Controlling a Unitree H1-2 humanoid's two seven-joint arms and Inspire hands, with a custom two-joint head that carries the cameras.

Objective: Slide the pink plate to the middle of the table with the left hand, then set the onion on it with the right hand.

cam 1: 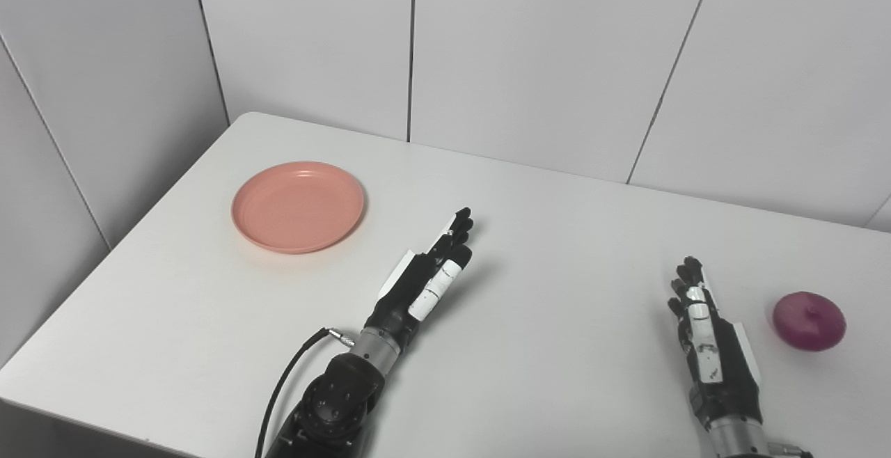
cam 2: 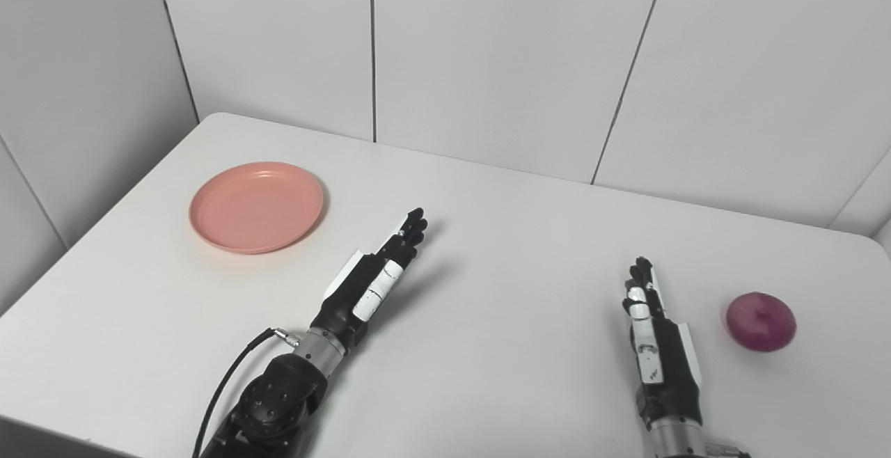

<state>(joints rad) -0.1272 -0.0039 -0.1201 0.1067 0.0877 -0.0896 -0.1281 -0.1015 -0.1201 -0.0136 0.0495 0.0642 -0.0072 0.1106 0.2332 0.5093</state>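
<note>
A pink plate (cam 1: 298, 205) lies empty on the white table (cam 1: 529, 235) at the far left. A purple onion (cam 1: 809, 321) sits on the table at the right. My left hand (cam 1: 430, 271) is open with straight fingers, held edge-on near the table's middle, to the right of the plate and apart from it. My right hand (cam 1: 704, 326) is open with straight fingers, just left of the onion and not touching it. Both hands hold nothing.
White wall panels (cam 1: 529, 54) stand close behind the table and along its left side. The table's left edge runs near the plate. A black cable (cam 1: 285, 381) hangs from my left wrist.
</note>
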